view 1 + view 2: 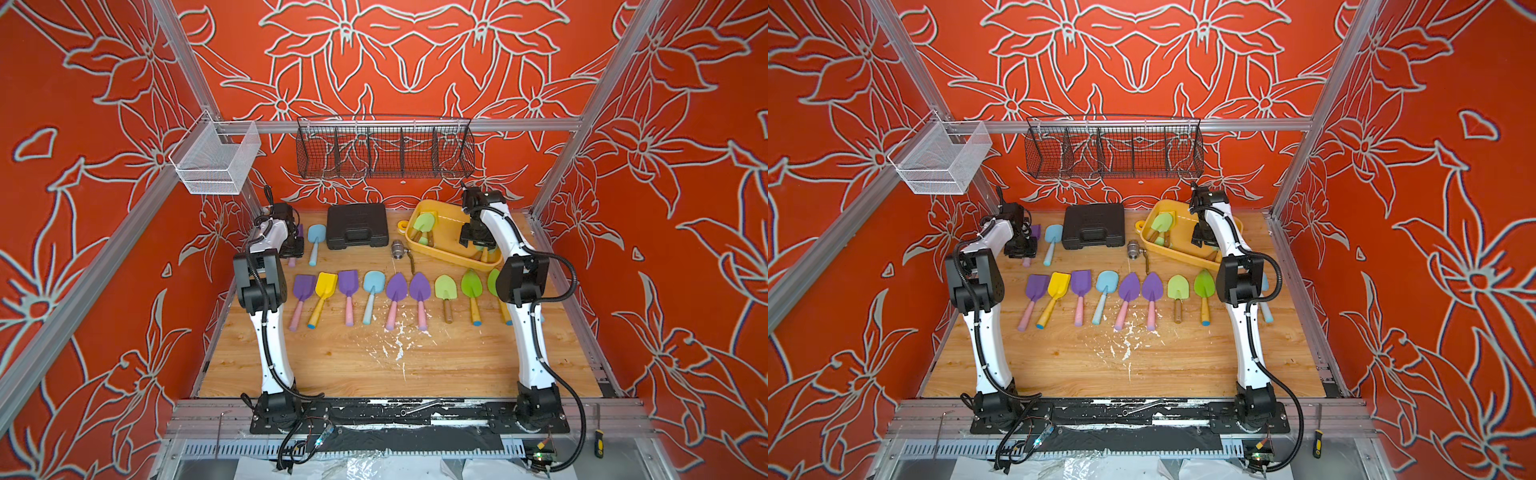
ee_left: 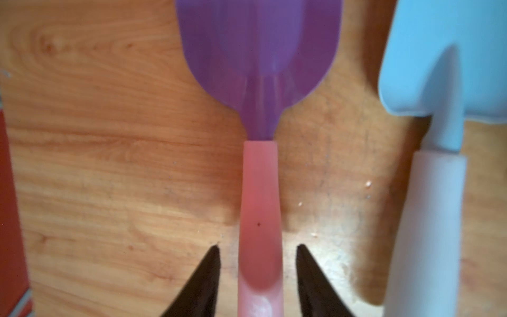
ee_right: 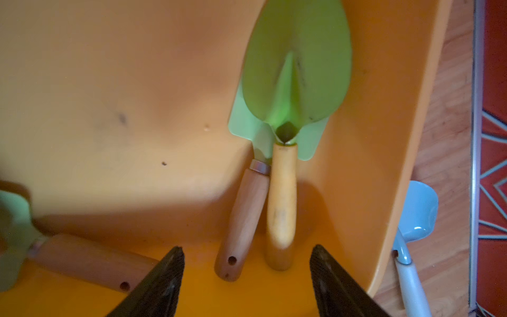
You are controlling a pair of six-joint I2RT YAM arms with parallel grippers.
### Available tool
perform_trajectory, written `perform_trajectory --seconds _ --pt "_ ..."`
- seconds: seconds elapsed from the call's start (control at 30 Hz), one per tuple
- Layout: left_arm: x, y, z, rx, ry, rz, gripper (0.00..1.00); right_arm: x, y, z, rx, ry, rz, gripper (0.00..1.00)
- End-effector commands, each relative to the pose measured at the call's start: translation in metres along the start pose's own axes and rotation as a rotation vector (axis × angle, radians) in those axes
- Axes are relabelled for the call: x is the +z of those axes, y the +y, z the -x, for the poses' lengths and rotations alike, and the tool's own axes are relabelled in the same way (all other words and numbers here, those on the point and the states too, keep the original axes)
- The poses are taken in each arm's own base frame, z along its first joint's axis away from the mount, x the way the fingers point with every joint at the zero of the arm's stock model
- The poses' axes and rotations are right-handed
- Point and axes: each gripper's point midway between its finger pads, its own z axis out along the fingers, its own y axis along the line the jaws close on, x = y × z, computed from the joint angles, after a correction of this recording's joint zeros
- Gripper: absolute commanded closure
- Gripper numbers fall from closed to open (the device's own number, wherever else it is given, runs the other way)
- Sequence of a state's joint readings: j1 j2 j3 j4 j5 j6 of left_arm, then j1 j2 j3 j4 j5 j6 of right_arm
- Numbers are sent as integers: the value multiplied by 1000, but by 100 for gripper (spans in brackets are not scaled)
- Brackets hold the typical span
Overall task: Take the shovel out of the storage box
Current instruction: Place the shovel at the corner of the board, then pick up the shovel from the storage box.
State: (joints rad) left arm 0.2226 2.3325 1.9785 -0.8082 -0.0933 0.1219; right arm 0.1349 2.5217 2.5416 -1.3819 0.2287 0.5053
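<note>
Caught with right fingers point(image 3: 162, 277) spread wide and empty inside the shallow yellow-orange plastic storage box point(image 3: 109, 76), poised just short of two wooden handles lying touching, side by side. Belonging to a bright green pointed-blade shovel with a yellow handle point(image 3: 282, 197) and, partly beneath its blade, a pale green square-blade shovel with a brown handle point(image 3: 242, 219). Risks clamping both handles together if closed here, or nipping one and dragging the other along by the overlapped blades. Could also strike the box's wall, near one finger, and shove or tip the light-looking tub. Near the other finger, the handle end of a third pale green brown-handled shovel point(image 3: 82, 260), another likely snag. For the storage box point(image 1: 446, 239), look right of centre in both top views, at the back of the wooden tabletop point(image 1: 332, 374). Left of centre, left fingers point(image 2: 203, 282) parted either side of, not touching, the pink handle of a purple round-bladed shovel point(image 2: 259, 68) flat on the tabletop; might flick it if raised askew.
</note>
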Motion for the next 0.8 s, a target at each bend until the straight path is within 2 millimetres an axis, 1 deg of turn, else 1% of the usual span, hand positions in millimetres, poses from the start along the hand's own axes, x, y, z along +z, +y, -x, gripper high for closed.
perform_trajectory --seconds 0.0,0.03,0.1,0.2,0.27,0.33,0.37,0.47,0.53,0.63,0.67,0.73,0.77 --pt "-10 2 2 -23 -7 5 41 3 -24 0 3 2 -94 28" --pt "-16 4 4 -33 -19 12 38 7 -23 0 -1 5 -86 28" --pt "-30 5 8 -61 -47 12 35 14 -24 2 3 10 -96 29" --pt "-59 6 11 -100 -67 15 33 29 -22 4 1 20 -92 33" --pt "-81 1 12 -126 -89 -6 33 40 -21 4 2 35 -86 36" --pt "-106 -8 13 -138 -142 -30 32 52 -20 6 24 44 -74 39" --pt "-117 -13 13 -139 -164 -48 31 56 -17 7 29 47 -55 42" --pt "-146 -23 5 -140 -198 -62 31 65 -13 14 44 34 -42 49" --pt "-165 -28 2 -152 -220 -89 31 72 -12 15 56 40 -29 57" --pt "-194 -36 -2 -157 -274 -114 31 78 -11 17 84 50 0 75" --pt "-204 -38 -3 -157 -295 -113 31 77 -10 18 91 48 10 83" --pt "-224 -44 -7 -161 -333 -131 31 73 -9 21 92 34 24 92" --pt "-235 -45 -8 -165 -360 -131 31 67 -8 24 95 26 39 97"
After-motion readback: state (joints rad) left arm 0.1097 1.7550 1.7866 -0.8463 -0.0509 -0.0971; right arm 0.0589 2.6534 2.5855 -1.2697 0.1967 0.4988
